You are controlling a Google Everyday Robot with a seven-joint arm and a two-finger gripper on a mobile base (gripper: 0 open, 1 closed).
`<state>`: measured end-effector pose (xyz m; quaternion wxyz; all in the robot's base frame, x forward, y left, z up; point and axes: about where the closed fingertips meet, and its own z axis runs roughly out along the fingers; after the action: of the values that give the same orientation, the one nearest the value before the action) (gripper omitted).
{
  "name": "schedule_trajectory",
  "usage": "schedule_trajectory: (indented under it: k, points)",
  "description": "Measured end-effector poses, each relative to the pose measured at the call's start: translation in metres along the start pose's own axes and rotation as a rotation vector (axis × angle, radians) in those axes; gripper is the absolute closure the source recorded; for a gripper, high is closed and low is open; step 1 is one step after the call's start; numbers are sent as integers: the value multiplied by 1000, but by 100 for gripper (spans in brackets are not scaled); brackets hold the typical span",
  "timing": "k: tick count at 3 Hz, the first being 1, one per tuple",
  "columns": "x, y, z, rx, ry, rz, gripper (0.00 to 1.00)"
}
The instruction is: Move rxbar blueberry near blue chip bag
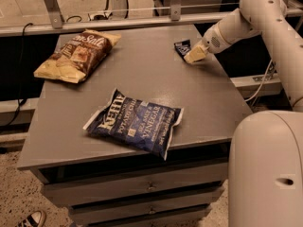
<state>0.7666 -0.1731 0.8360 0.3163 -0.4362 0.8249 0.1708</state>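
Navy snack bar (182,47) lies by the upper-right edge of the table (142,72), touched by the pincer (195,55); whether it is gripped cannot be told. With a thin hold, it could be dropped short of the blue chip bag (135,123), lower centre.

brown chip bag (75,56) on grey table (213,96)

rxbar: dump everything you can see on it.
The rxbar is a small, flat, dark navy rectangular wrapper with faint pale print that is too small to read. It sits at the far right of the table, close to the right edge and well apart from the blue bag. The claw is at its right end, covering part of it and apparently touching it. Whether the bar lies flat or is slightly lifted cannot be told.
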Motion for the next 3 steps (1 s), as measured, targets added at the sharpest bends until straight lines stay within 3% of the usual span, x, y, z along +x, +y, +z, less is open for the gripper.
schedule_trajectory:
  k: [3]
  points:
    - [-8,0,3,-6,-18,-24,5]
